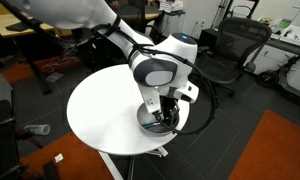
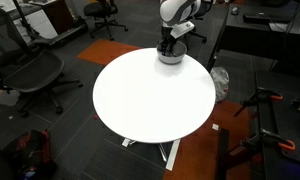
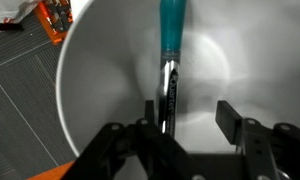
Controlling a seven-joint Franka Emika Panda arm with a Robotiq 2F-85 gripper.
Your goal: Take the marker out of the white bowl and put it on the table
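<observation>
Gripper (image 3: 193,118) inside white bowl (image 3: 95,70), straddling the marker (image 3: 171,60).
Jaws apart, nothing clamped. Marker lies in the bowl, long axis pointing straight away from the wrist, close beside one jaw, clear of the other.

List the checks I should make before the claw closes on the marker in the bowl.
1. Marker lies inside the white bowl: ok.
2. Claw is open: ok.
3. Marker is centred between the fingers: not ok. It lies close to one finger, far from the other.
4. Claw is lowered over the bowl, as seen in both exterior views: ok.
5. Fingertips are clear of the bowl's floor: cannot tell.
6. Table has bare surface beside the bowl for putting the marker down: ok.
</observation>
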